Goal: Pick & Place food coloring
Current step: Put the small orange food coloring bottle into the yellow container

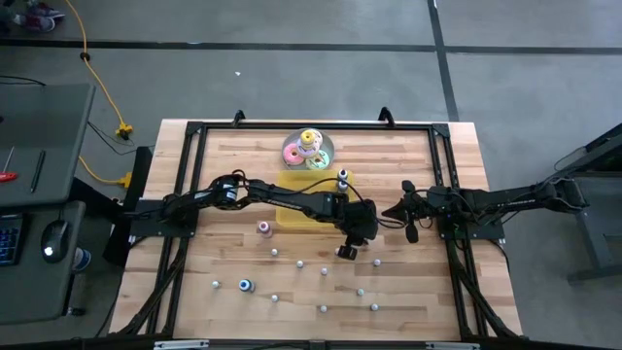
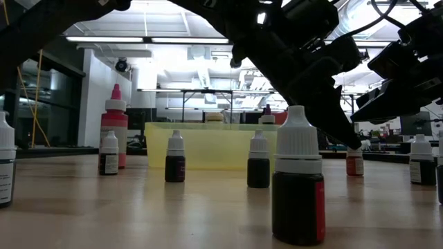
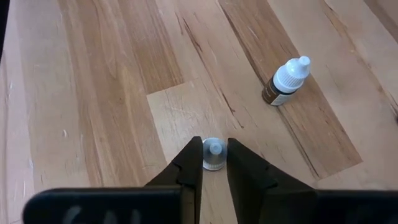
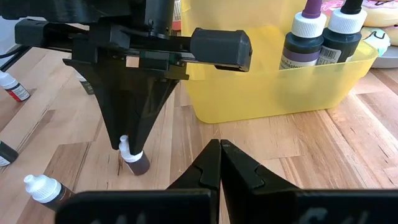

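Several tiny food coloring bottles stand scattered on the wooden table (image 1: 233, 321), among them a pink one (image 1: 263, 227) and a blue one (image 1: 246, 285). My left gripper (image 1: 347, 251) reaches near the middle of the table and is shut on one dark-bodied, white-capped bottle (image 4: 135, 160). Another brown bottle (image 3: 286, 81) stands a little way off. Two taller bottles (image 4: 323, 34) stand inside the yellow tray (image 4: 273, 87). My right gripper (image 4: 220, 149) waits shut at the right side (image 1: 394, 210), holding nothing. My left gripper pinches the bottle's white cap (image 3: 213, 155) between its two fingers (image 3: 189, 165). The fingers slant down onto it from above and from the table's left. The bottle's dark body (image 4: 140, 165) shows below the fingertips and rests on the table.
The yellow tray (image 1: 292, 216) sits just beyond the left gripper, toward the far edge. A round plate of pastel ring toys (image 1: 309, 149) stands behind it. Loose bottles dot the near half of the table (image 1: 324, 309).
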